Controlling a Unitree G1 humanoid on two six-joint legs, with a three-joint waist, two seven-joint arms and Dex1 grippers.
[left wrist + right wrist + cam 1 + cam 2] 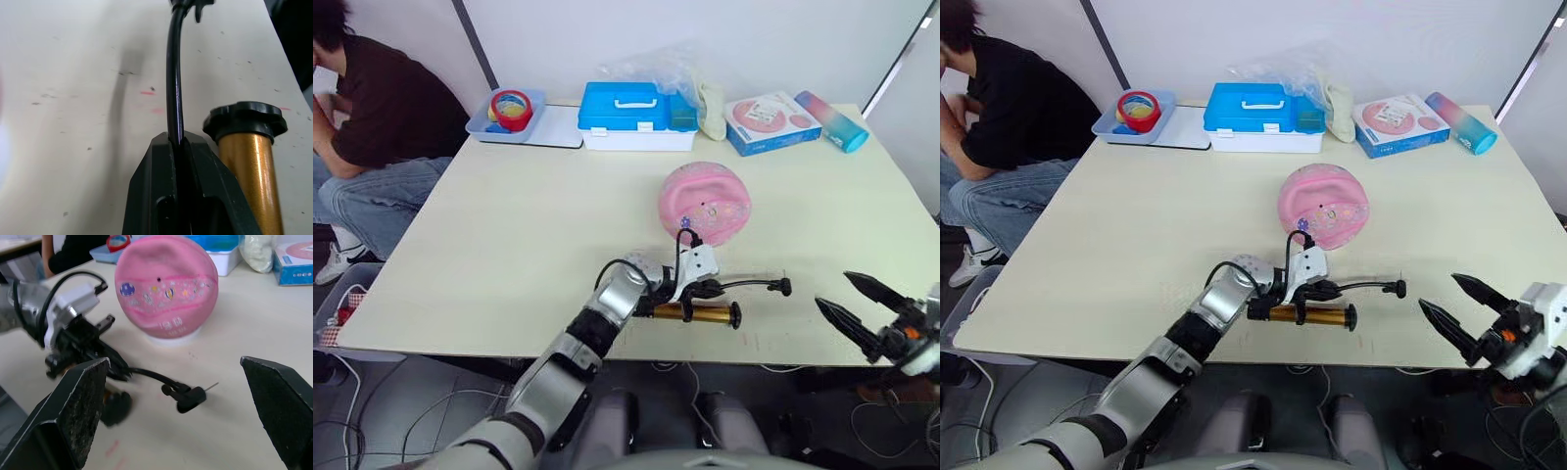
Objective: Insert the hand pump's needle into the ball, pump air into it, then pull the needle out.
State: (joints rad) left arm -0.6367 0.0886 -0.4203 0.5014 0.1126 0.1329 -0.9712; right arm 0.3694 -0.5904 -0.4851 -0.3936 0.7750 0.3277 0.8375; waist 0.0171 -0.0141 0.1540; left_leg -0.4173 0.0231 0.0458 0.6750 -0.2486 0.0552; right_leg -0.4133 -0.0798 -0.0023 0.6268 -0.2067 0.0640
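meanwhile left claw (707,290) pinches the hose (749,284); right claw (850,304) spread wide.

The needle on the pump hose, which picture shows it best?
The right wrist view: the needle pokes out of its black fitting, held above the table in front of the pink ball. Both eye views show just a tiny black tip at the hose's end. The left wrist view shows the left gripper pinching the hose.

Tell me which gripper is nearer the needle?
Left. The left gripper is shut on the hose some way behind the needle; the right gripper hangs open, apart from it, off the table edge.
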